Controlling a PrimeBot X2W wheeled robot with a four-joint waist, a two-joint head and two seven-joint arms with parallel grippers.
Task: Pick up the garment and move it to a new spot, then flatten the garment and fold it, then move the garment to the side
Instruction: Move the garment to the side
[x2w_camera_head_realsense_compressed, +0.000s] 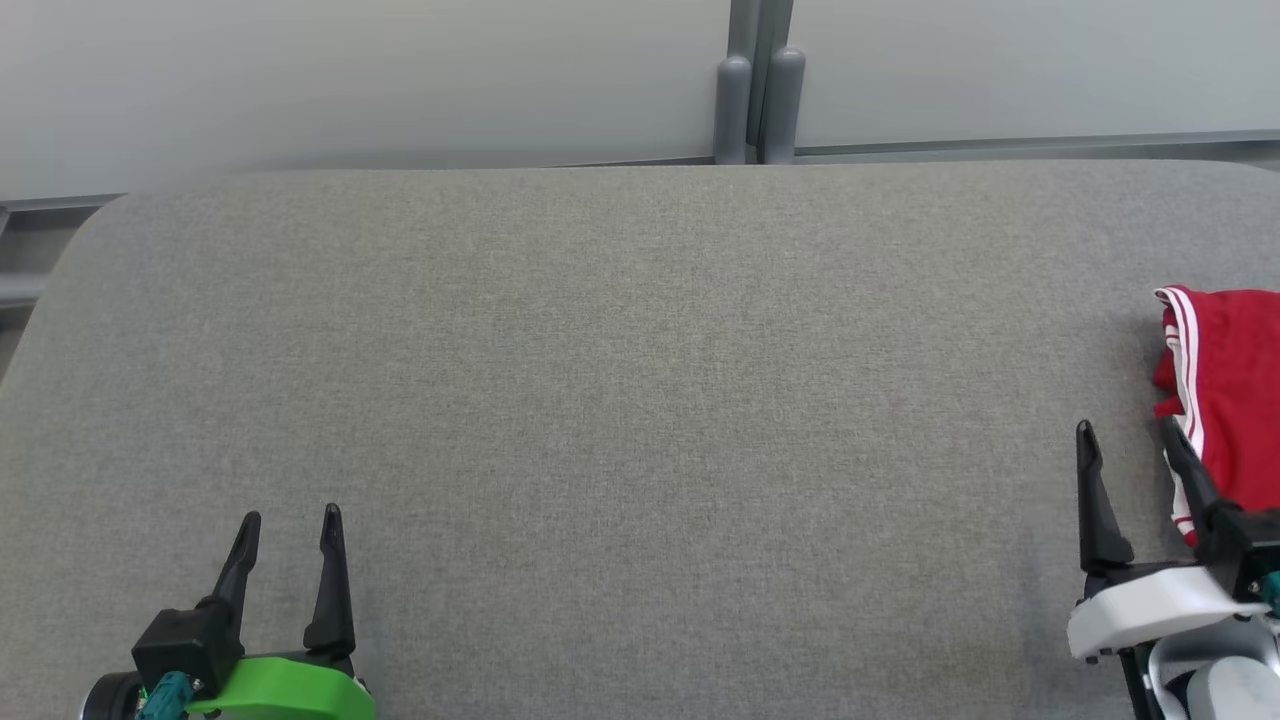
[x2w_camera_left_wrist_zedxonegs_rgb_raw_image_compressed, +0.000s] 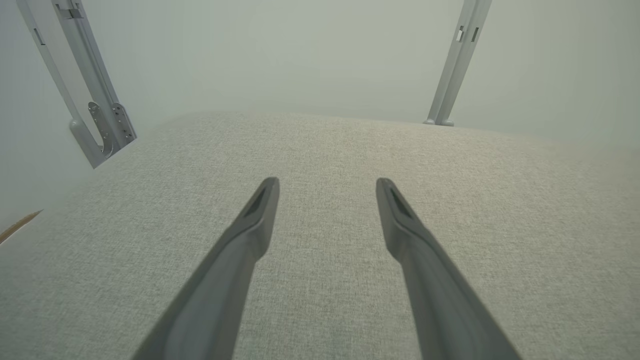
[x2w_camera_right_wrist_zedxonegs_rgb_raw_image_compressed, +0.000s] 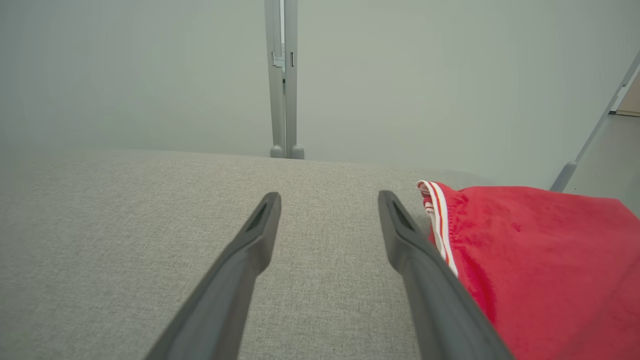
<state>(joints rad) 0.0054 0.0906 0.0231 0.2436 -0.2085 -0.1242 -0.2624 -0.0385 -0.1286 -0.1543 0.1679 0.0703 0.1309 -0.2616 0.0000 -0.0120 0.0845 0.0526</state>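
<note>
Left gripper (x2w_camera_head_realsense_compressed: 290, 512) sits near left, fingers spread wide and empty over the grey fabric tabletop (x2w_camera_head_realsense_compressed: 640, 350). Right gripper (x2w_camera_head_realsense_compressed: 1126, 425), near right, is also spread wide and holding nothing. Its right finger is just beside the red white-striped garment (x2w_camera_head_realsense_compressed: 1235, 390) at the table's right edge.

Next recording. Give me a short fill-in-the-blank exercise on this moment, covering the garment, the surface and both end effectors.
1. The garment, trimmed with white stripes, is ____ in colour.
2. In the head view it lies at the far ____ side of the grey padded surface.
3. The left end effector and the right end effector both stand ____, holding nothing.

Missing words: red; right; open
</note>
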